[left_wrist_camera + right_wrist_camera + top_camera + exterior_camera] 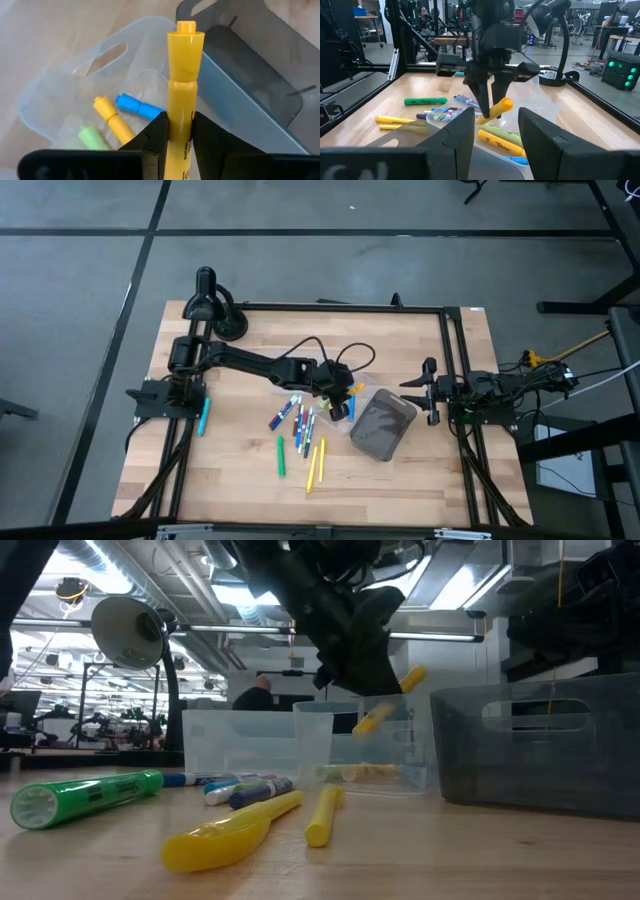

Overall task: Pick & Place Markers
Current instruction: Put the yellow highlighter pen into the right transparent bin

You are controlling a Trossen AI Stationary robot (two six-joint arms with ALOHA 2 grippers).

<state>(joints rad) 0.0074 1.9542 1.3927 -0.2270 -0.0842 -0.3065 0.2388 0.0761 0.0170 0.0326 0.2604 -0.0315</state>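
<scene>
My left gripper point(340, 404) hangs over a clear plastic tray point(55, 100) at the table's middle, shut on a yellow marker point(182, 75). A yellow, a blue and a green marker point(111, 117) lie in that tray. Several loose markers point(300, 428) in mixed colours lie on the wood on the tray's left and near side. A dark grey bin point(383, 426) stands just right of the tray. My right gripper point(495, 135) waits open at the table's right edge, with nothing between its fingers. My left gripper pinches the yellow marker's barrel point(179, 120) between its two fingers point(155, 137). The fingers slant down from the table's left side. The marker is lifted clear above the tray and tilted, with its capped end point(412, 678) higher and toward the right.
A black desk lamp point(210, 302) stands at the far left corner. One teal marker point(204, 417) lies apart near the left arm's base. Black frame rails point(455, 360) run along the table's far and right sides. Bare wood point(400, 480) lies toward the near edge.
</scene>
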